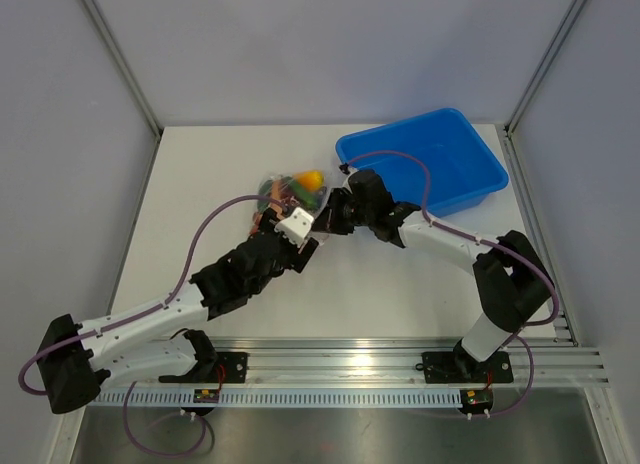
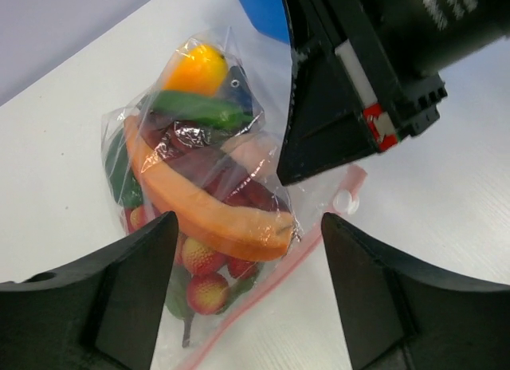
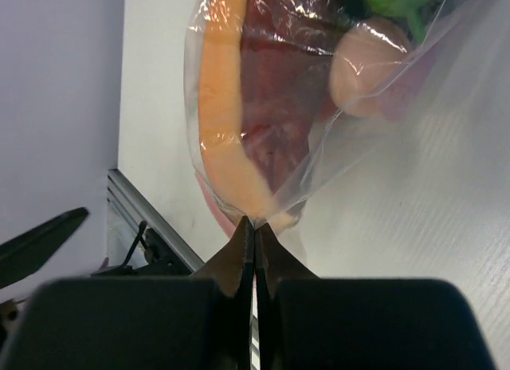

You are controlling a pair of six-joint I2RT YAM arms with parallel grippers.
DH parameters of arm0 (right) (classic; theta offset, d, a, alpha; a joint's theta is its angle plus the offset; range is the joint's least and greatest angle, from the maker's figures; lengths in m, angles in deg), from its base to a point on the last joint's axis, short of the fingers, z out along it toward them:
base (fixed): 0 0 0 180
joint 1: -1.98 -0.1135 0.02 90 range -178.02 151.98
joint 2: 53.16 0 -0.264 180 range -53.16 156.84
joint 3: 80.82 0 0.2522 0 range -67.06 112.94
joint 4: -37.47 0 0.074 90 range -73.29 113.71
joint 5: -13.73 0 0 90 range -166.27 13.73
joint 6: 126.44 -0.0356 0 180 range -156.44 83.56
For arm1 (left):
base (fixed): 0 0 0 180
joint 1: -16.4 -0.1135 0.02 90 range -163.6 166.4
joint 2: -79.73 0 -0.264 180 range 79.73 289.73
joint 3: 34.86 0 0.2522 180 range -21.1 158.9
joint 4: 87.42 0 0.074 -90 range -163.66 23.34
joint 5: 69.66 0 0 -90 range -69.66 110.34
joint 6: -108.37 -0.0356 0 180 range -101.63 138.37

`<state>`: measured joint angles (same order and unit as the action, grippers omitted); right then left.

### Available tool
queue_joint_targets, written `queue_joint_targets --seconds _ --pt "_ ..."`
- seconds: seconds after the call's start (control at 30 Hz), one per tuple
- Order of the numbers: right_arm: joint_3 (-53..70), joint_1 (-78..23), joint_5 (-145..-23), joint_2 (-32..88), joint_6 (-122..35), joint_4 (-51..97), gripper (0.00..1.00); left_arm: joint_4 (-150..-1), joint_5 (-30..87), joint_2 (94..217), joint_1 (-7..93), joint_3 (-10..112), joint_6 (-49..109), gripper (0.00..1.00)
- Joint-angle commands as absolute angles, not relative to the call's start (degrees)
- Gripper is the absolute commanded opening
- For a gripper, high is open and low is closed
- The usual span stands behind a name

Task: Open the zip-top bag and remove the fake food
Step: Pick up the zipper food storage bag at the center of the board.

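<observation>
The clear zip-top bag (image 1: 285, 199) lies mid-table, stuffed with fake food: an orange-brown wedge (image 2: 195, 202), red fruits (image 2: 205, 293), a green cucumber (image 2: 199, 108), a yellow fruit (image 2: 195, 69). Its pinkish zip strip (image 2: 275, 274) runs along the near edge with a white slider (image 2: 343, 201). My right gripper (image 3: 254, 224) is shut on the bag's plastic by the wedge (image 3: 223, 139); it reaches in from the right (image 1: 335, 216). My left gripper (image 2: 249, 234) is open, its fingers on either side of the bag's near end, just above it (image 1: 290, 234).
A blue rectangular bin (image 1: 425, 164) stands at the back right, close behind the right arm. Grey walls enclose the table at the back and sides. A metal rail (image 1: 400, 359) runs along the front edge.
</observation>
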<state>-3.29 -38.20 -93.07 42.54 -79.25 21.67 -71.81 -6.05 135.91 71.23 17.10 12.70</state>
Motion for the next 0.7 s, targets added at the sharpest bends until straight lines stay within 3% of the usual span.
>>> queue_joint_targets --seconds 0.0,0.27,0.67 --pt "-4.5 -35.8 -98.1 38.2 -83.1 28.5 0.00 -75.6 -0.6 134.5 71.6 15.6 10.6 0.80" --pt "-5.9 -31.7 -102.7 38.6 -85.1 31.4 0.00 -77.9 4.0 129.0 71.7 10.1 10.5 0.89" --pt "-9.3 -30.9 -102.6 35.9 -90.1 36.0 0.00 -78.1 1.8 139.2 73.0 12.2 9.9 0.89"
